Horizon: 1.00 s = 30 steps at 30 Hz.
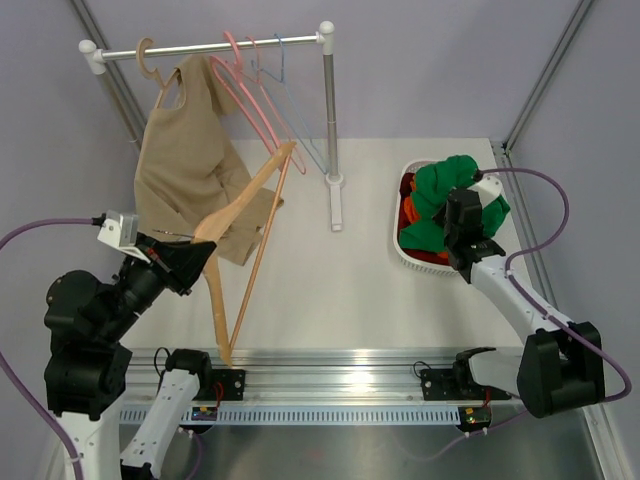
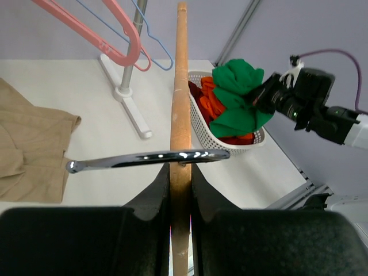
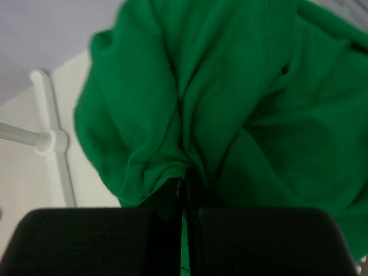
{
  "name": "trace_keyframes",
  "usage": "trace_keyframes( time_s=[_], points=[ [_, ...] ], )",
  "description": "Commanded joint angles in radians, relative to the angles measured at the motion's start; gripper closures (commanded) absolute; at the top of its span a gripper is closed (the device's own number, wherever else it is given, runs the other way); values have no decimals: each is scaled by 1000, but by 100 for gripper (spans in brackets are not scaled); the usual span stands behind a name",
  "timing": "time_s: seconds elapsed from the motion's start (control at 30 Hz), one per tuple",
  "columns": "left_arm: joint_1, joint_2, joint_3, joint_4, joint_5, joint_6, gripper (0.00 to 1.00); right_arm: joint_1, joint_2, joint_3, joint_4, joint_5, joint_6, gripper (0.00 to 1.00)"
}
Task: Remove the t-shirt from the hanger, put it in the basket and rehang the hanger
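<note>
T-shirt [image 1: 440, 185] bunched over basket [image 2: 201, 123] rim, pinched by right hand [image 3: 183, 190]; left hand [image 2: 180, 172] clamps bare hanger [image 2: 181, 86], well apart.

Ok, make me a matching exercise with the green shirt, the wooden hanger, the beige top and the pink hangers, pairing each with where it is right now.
Things:
1. bright green cloth t-shirt
2. light brown wooden hanger
3. beige-tan sleeveless top
4. pink hangers

Places:
A. hanging empty on the metal rail
B. clamped bare in the left jaws
C. bunched over the white mesh basket, pinched in the right jaws
D. hanging near the rail's left end

Pairs: 1-C, 2-B, 3-D, 4-A
</note>
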Motion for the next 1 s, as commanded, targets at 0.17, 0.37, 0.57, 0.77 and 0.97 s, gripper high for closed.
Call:
trace_keyframes(
  time_s=[0.17,0.37,0.57,0.77,0.97],
  points=[
    [-4,67,142,-49,-252,102,100,-20,5,-107,1,62,154,94],
    [-4,173,166,-132,-568,180,100,-20,-120,-66,-86,19,164,16],
    [-4,331,396,-182,-616,221,100,-20,-277,-9,-142,-134,146,13],
    [-4,582,636,-264,-572,293,100,-20,-337,-36,-136,-234,155,12],
    [13,831,827,-262,-515,341,100,-18,-398,-84,-136,-298,148,11]
  ],
)
